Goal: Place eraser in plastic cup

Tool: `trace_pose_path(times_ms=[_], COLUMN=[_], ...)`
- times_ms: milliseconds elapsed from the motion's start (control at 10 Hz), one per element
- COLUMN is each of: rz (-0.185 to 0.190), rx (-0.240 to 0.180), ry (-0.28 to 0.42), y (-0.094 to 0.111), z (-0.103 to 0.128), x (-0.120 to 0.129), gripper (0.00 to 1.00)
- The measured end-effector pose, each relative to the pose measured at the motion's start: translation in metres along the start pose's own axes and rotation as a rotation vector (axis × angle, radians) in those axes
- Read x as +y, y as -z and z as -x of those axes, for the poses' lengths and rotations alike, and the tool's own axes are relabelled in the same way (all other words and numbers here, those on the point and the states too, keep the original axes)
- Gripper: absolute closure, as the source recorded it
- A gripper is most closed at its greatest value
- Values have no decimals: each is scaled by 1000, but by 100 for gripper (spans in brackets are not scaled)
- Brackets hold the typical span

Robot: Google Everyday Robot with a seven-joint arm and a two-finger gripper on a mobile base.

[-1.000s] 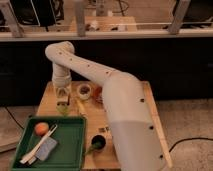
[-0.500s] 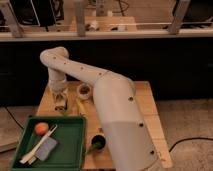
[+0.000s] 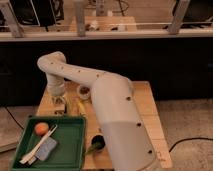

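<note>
white and bulky, the robot's arm [image 3: 107, 107] runs from the near right corner of the wooden counter [image 3: 145, 100] up to an elbow over the far left corner, then drops straight down. the gripper [image 3: 59, 102] hangs at its end, close to the left edge and well above the wood. i cannot tell how far open it is or whether it has hold of anything.

a pale shape right under the gripper seems to be the plastic cup [image 3: 61, 107], though it is hard to make out. the eraser cannot be picked out on its own, so i cannot say whether it is held or lying in the cup.

compared with half a second ago, the elbow has slid a little further left, and it sits lower than it did a second ago. the gripper has come down slightly over the same spot.

a small round bowl [image 3: 84, 91] with a dark inside stays just right of the gripper. a yellowish strip [image 3: 80, 106] lies in front of it.

the green tray [image 3: 70, 145] still fills the near left corner. it holds an orange ball [image 3: 41, 128], a white utensil [image 3: 36, 149] and a grey pad [image 3: 47, 149]. a dark cup [image 3: 99, 142] stands beside the tray at the near edge.
</note>
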Motion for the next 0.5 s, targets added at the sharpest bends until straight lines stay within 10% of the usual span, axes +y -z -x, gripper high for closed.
trace_pose_path(times_ms=[500], rz=[-14], rx=[6], ry=[-15], y=[-9], z=[0], x=[2], gripper=[97])
